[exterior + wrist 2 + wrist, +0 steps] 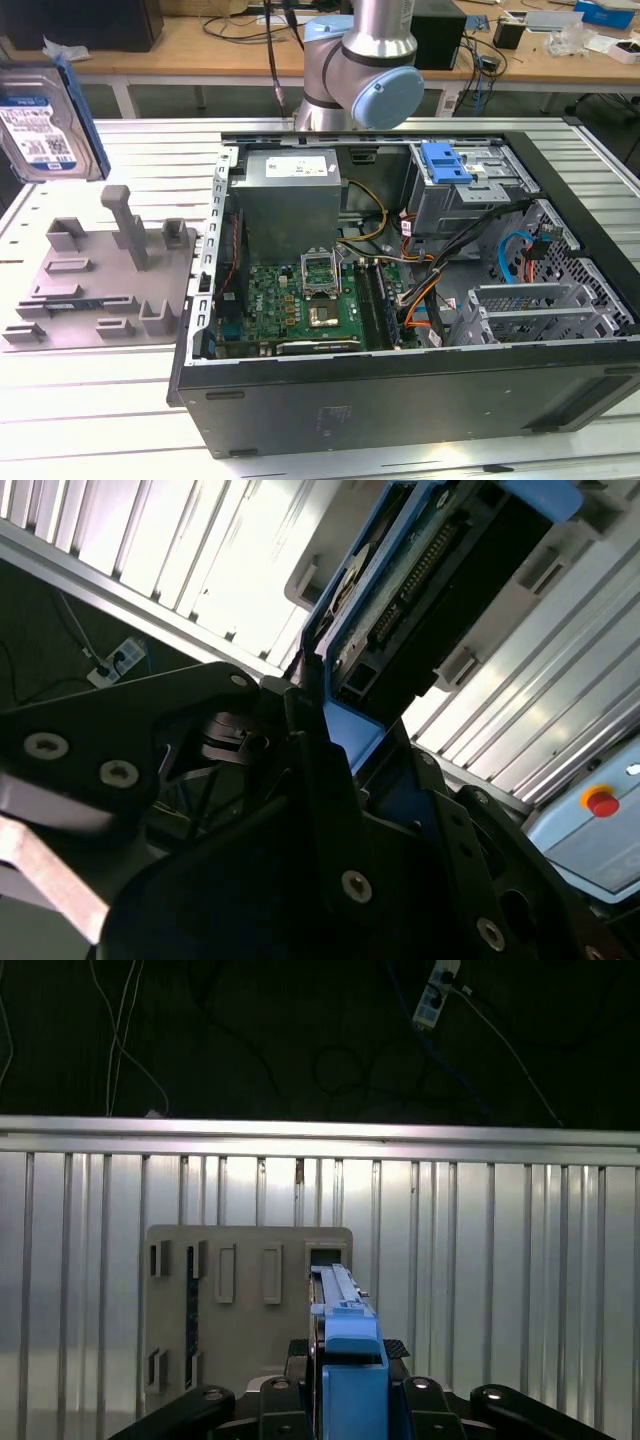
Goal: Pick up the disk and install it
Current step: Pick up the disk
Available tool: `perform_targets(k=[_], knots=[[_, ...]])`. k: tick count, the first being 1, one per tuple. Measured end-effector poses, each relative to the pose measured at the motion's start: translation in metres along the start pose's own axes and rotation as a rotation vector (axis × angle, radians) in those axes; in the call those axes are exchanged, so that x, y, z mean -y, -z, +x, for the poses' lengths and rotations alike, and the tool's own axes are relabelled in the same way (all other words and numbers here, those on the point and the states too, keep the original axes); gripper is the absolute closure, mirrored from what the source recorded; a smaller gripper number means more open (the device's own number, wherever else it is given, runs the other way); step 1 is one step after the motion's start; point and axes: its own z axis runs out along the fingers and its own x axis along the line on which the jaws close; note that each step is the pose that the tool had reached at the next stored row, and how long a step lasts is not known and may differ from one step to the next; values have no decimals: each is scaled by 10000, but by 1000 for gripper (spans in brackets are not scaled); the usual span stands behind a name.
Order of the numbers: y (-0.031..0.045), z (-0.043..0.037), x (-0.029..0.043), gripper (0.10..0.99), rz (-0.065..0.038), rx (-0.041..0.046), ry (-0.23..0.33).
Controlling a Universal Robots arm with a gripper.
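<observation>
The disk, a silver drive with a white-and-blue label in a blue carrier bracket, hangs upright in the air above the far-left part of the table in the exterior view. In the first wrist view the disk is seen edge-on, with my gripper shut on its blue bracket from both sides. In the second wrist view the disk shows its connector end, and my gripper clamps the bracket's near end.
Under the disk lies a grey holder plate with upright posts and slots, also in the first wrist view. To the exterior view's right stands the open computer case, with a grey power-supply box and a drive cage with a blue latch.
</observation>
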Motion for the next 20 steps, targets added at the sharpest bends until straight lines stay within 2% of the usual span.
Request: perform_targets(k=[8, 12, 20], knots=[[288, 1, -6, 718, 0, 0, 0], [461, 2, -8, 718, 0, -1, 0], [470, 4, -8, 718, -1, -1, 0]])
